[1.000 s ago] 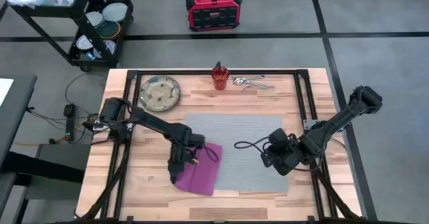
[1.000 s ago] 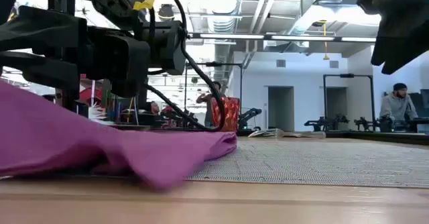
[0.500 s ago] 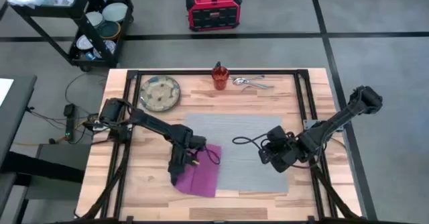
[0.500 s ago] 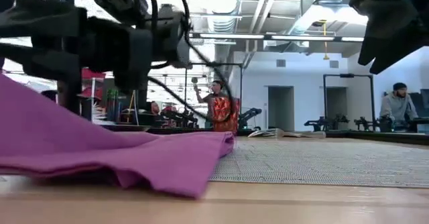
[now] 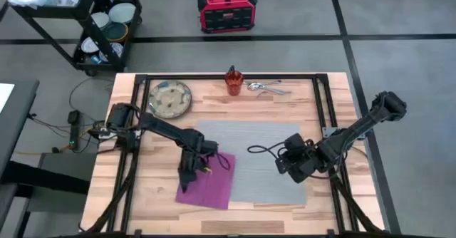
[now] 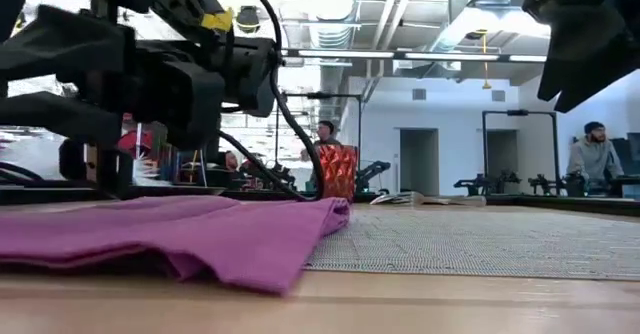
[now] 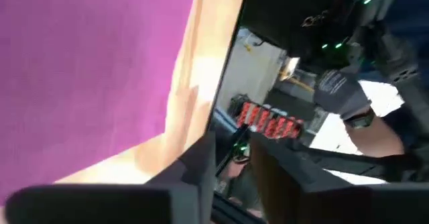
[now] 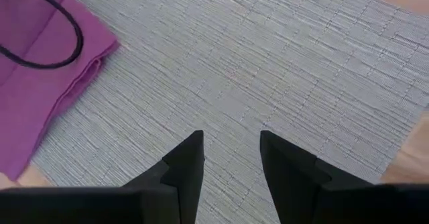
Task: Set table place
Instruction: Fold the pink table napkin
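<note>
Now, left gripper (image 5: 184, 186): I see it partly open, low over the magenta cloth napkin (image 5: 211, 187), at the grey woven mat's (image 5: 263, 152) 8 o'clock corner.
Right gripper (image 8: 231, 158): I see it open, above the mat.

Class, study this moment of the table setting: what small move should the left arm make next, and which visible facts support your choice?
Probably lift the left gripper clear of the magenta napkin. The napkin lies flat, partly on the grey mat and partly on the table. The plate, cup and cutlery wait at the far edge. The right gripper hovers open over the mat.
</note>
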Available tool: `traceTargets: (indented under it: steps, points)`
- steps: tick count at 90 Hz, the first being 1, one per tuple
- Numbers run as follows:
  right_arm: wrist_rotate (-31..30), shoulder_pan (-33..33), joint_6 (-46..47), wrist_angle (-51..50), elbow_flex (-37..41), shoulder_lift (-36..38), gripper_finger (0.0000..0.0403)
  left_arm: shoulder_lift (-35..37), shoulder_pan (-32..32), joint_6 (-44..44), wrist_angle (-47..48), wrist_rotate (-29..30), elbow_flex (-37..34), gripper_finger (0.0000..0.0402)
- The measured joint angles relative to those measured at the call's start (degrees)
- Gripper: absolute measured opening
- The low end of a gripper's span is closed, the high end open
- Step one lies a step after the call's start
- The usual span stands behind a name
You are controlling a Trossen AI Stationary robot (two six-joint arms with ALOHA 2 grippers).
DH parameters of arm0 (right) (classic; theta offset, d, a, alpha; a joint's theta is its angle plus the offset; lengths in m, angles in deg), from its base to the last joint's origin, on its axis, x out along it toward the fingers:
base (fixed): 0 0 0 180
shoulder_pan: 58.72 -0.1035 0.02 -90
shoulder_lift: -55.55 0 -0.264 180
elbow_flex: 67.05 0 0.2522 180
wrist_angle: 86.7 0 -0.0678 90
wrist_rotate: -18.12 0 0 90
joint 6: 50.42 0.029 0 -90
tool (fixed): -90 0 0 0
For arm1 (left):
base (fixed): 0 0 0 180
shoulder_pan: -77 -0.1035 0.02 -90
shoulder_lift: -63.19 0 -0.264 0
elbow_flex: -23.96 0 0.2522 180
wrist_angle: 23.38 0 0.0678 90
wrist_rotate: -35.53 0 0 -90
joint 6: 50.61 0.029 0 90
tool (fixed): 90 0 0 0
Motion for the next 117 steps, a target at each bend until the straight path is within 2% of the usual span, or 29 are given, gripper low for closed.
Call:
traceTargets:
  steps: [6,13,17,22,29,34,47,57,68,99,107,117]
  points:
    - [0.01,-0.16,0.80,-1.17,0.00,0.00,0.0133,0.47,-1.57,-0.36,0.29,2.03,-0.01,0.0127]
    - [0.01,-0.51,2.43,-3.28,0.00,0.00,0.0133,2.93,-3.32,-3.53,-3.32,12.73,-0.10,0.0136]
    - [0.01,-0.84,3.58,-4.49,0.00,0.00,0.0133,5.61,-4.23,-7.36,-8.45,18.94,-0.82,0.0137]
    - [-0.01,-1.36,5.16,-6.29,0.00,0.00,0.0133,9.87,-5.80,-14.60,-16.99,23.78,-2.57,0.0137]
    - [-0.01,-2.47,7.48,-8.65,0.00,0.00,0.0133,17.30,-8.12,-24.87,-29.58,29.73,-6.74,0.0137]
    - [-0.07,-3.48,8.89,-9.71,0.00,0.00,0.0133,22.80,-9.72,-30.73,-34.91,33.83,-10.56,0.0137]
    - [-0.41,-4.25,9.80,-10.61,0.00,0.00,0.0133,35.28,-11.24,-43.94,-35.47,43.89,-21.21,0.0137]
    - [-1.55,-4.12,9.19,-10.37,0.00,0.00,0.0133,40.62,-9.62,-55.61,-36.30,47.76,-27.99,0.0137]
    - [-1.69,-3.45,7.73,-10.54,0.00,0.00,0.0133,42.72,-5.57,-65.79,-33.60,51.52,-32.48,0.0137]
    - [-1.52,-3.98,7.69,-10.60,0.00,0.00,0.0133,42.40,6.34,-74.00,-26.92,54.81,-33.59,0.0137]
    - [-1.50,-3.90,7.72,-10.68,0.00,0.00,0.0133,42.34,8.98,-76.30,-25.39,56.66,-33.66,0.0137]
    - [-1.50,-3.90,7.74,-10.74,0.00,0.00,0.0133,41.28,11.80,-78.85,-27.81,61.33,-33.66,0.0137]
